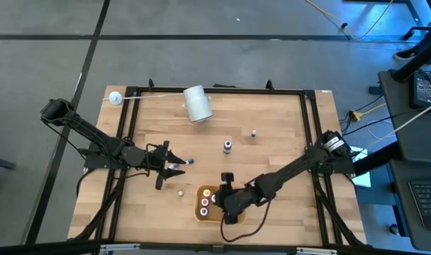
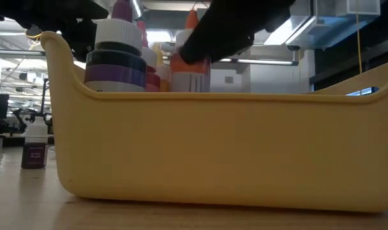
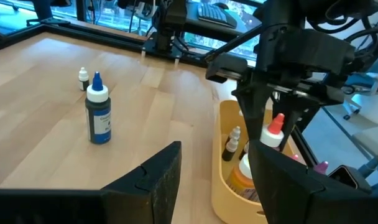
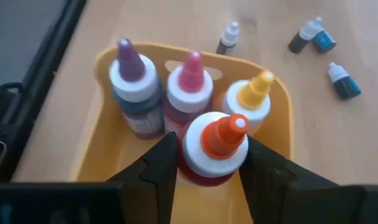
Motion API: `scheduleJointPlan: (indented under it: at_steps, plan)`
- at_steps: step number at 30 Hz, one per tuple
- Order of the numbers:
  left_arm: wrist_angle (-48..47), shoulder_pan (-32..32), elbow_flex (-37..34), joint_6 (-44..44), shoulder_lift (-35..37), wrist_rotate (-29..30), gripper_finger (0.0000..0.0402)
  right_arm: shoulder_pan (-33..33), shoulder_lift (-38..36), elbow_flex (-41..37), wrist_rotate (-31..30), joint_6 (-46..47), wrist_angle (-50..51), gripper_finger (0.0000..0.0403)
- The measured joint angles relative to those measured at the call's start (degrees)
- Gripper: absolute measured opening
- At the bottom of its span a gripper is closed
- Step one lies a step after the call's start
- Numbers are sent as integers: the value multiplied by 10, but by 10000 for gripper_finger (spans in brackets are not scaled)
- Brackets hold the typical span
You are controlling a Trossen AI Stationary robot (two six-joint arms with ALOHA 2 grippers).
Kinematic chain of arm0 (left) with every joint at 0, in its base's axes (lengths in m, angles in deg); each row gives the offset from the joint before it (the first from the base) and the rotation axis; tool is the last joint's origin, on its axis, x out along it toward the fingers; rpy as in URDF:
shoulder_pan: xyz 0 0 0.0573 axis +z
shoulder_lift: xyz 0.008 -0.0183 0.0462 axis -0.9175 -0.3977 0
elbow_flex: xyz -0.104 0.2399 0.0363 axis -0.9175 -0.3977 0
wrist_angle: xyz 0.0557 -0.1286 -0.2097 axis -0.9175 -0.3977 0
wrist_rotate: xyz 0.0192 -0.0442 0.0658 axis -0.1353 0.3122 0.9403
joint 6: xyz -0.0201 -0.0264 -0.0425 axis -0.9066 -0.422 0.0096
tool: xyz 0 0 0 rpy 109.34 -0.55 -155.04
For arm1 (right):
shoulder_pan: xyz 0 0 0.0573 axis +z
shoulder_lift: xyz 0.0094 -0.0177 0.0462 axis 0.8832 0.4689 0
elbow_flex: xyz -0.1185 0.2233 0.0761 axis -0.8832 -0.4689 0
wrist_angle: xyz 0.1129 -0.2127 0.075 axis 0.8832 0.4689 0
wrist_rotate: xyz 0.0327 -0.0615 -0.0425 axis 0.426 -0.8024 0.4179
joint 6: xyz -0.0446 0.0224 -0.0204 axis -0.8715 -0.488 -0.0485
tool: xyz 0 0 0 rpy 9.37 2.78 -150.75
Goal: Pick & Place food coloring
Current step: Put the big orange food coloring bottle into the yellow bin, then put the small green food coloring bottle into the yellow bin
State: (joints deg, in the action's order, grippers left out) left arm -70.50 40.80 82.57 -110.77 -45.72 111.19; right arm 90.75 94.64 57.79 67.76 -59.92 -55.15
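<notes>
A yellow tray point(image 1: 201, 212) is seen from above near the front edge of the wooden table point(image 1: 272, 142), with the right gripper point(image 1: 226, 207) placed over it. The right wrist view shows what the overhead view cannot: an orange-capped bottle point(image 4: 214, 149) is pinched between the right gripper's two dark fingers point(image 4: 155, 165) inside the tray point(image 4: 102, 155). Three more bottles stand in the tray behind it, one with a purple cap point(image 4: 133, 84), one with a pink cap point(image 4: 190, 87) and one with a yellow cap point(image 4: 254, 99).

In the low view, the tray wall point(image 2: 213, 147) fills most of the picture; only the bottle tops are seen above its rim, and the orange-capped bottle point(image 2: 191, 67) is partly covered by the dark gripper.

The left gripper point(image 1: 174, 166) is held over the table to the left of the tray. Its fingers point(image 3: 155, 180) are spread, and nothing is seen between them in its wrist view. That view also takes in a blue bottle point(image 3: 98, 109) standing upright on the table, with a smaller bottle point(image 3: 83, 78) just behind it.

From above, loose bottles are seen on the table: one near the middle point(image 1: 227, 146), a smaller one point(image 1: 254, 132) beyond it, and a tiny one point(image 1: 178, 191) just left of the tray. A white roll point(image 1: 198, 103) lies near the far edge.
</notes>
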Motion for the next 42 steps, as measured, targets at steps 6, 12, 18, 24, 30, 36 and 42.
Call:
scheduleJointPlan:
  at_steps: [6, 12, 18, 24, 30, 36, 42]
  plan:
    - [-4, 0, 0, 0, 0, 0, 178, -9, 0, -3, 0, -3, 7, 144]
    - [-4, 0, 0, 0, 0, 0, 182, -15, 0, -23, -2, -3, -1, 156]
    - [-4, 0, 0, 0, 0, 0, 179, -15, 0, -40, -7, -3, -19, 190]
    - [-4, 0, 0, 0, 0, 0, 179, -14, 0, -41, -7, -32, -26, 196]
    - [-4, 0, 0, 0, 0, 0, 182, -14, 0, -8, -7, -46, 19, 197]
    - [-4, 0, 0, -4, 0, 0, 178, -14, -10, 39, -6, -46, 113, 199]
    - [-5, 0, 0, -10, 0, -20, 180, 2, -89, 39, -7, -41, 168, 199]
